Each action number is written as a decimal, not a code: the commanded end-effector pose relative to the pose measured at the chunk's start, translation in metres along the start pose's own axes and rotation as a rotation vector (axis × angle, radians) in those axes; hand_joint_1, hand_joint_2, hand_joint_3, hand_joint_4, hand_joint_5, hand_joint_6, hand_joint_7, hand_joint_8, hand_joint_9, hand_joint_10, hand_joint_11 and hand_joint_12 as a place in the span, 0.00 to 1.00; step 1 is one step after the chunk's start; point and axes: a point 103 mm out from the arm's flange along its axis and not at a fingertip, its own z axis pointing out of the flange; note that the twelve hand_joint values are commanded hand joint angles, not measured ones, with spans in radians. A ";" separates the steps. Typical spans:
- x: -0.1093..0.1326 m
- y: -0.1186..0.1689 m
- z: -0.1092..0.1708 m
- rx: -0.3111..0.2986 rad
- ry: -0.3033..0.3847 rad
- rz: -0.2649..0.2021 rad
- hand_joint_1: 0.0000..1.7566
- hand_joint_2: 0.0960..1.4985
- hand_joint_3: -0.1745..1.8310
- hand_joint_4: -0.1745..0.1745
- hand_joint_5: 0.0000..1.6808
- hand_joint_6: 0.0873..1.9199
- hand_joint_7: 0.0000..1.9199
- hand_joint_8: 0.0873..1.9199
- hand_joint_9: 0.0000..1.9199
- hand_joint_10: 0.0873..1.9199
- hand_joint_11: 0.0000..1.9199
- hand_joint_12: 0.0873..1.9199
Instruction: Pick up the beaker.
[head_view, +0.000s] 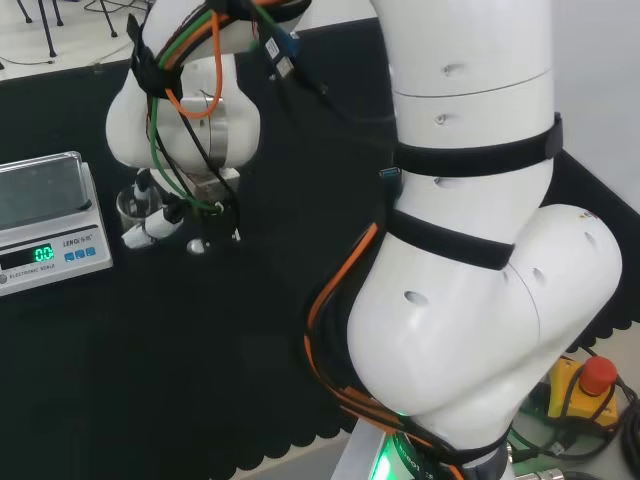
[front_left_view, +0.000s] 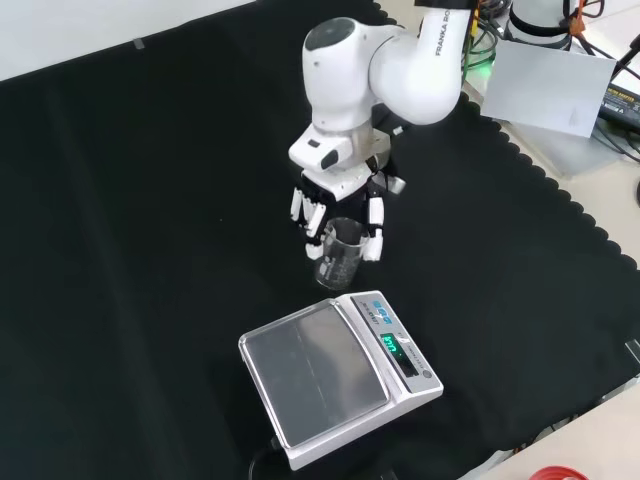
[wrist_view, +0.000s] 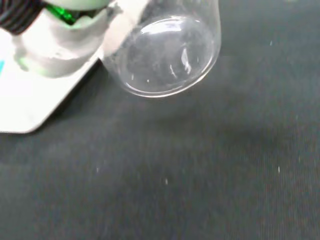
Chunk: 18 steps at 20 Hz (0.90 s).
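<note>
The clear beaker (wrist_view: 165, 50) is in the upper middle of the wrist view, its round base above the black cloth (wrist_view: 200, 175) and seemingly lifted clear of it. In the front view the hand (front_left_view: 340, 205) has its fingers (front_left_view: 374, 228) curled down round the beaker (front_left_view: 340, 255), which hangs slightly tilted just beyond the scale (front_left_view: 335, 375).

**Beaker between the fingers, scale just beyond**

In the front view the beaker (front_left_view: 340, 255) is sitting directly below the hand (front_left_view: 337, 205), with fingers (front_left_view: 374, 228) standing on either side of it. The scale (front_left_view: 330, 375) is lying lower still, just past the beaker. In the head view the scale (head_view: 45, 220) is lying left of the hand (head_view: 165, 215).
</note>
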 end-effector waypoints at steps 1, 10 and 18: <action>0.002 0.001 -0.015 -0.062 0.015 -0.013 0.64 0.42 0.38 1.00 0.77 0.28 0.78 0.27 0.78 0.20 0.60 0.51; 0.023 0.013 -0.056 -0.145 0.014 -0.062 0.64 0.41 0.39 1.00 0.77 0.28 0.79 0.27 0.79 0.19 0.61 0.51; 0.072 0.049 -0.083 -0.183 0.011 -0.171 0.64 0.40 0.40 1.00 0.78 0.28 0.79 0.27 0.79 0.19 0.61 0.51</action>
